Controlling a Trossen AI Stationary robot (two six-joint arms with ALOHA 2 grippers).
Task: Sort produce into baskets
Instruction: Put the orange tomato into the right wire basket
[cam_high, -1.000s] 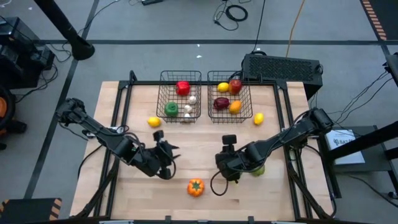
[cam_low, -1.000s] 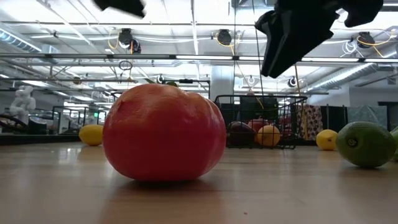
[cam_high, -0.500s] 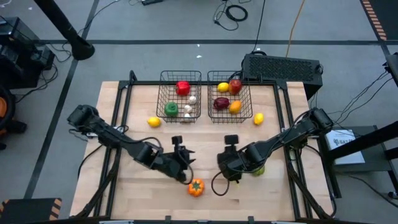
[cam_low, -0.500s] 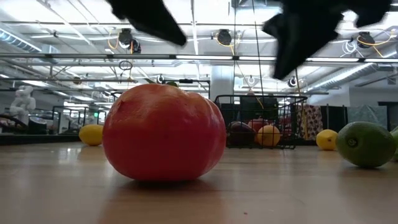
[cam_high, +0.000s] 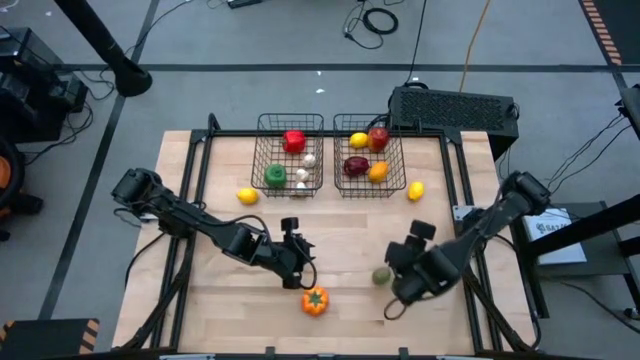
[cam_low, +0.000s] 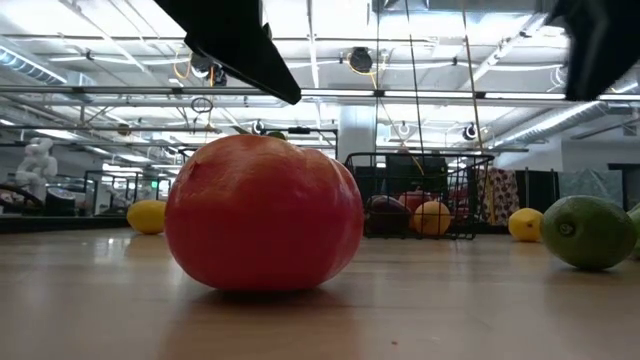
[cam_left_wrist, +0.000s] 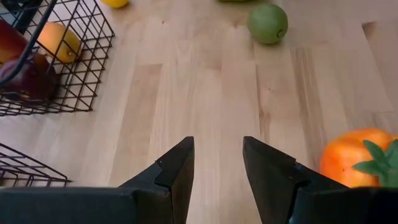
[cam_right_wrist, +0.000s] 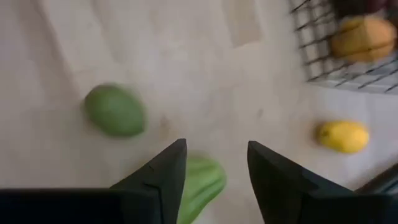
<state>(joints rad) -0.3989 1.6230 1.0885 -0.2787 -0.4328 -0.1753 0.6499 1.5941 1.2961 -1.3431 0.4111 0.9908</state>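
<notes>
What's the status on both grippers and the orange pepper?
Left gripper open, empty, just behind the orange pepper. Right gripper open, empty, beside a green fruit. Path to pepper unobstructed.

Left gripper (cam_high: 303, 272) just behind orange pepper (cam_high: 314, 300); right gripper (cam_high: 403, 262) beside green fruit (cam_high: 382, 276); two baskets (cam_high: 291, 155) at table (cam_high: 330, 250) rear.

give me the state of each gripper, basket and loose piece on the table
left gripper: open, empty, above bare wood beside the orange pepper
right gripper: open, empty, over a green pepper
left basket: upright, holding produce
right basket: upright, holding produce
orange pepper: loose on the table
lime: loose on the table
two lemons: loose beside the baskets
</notes>
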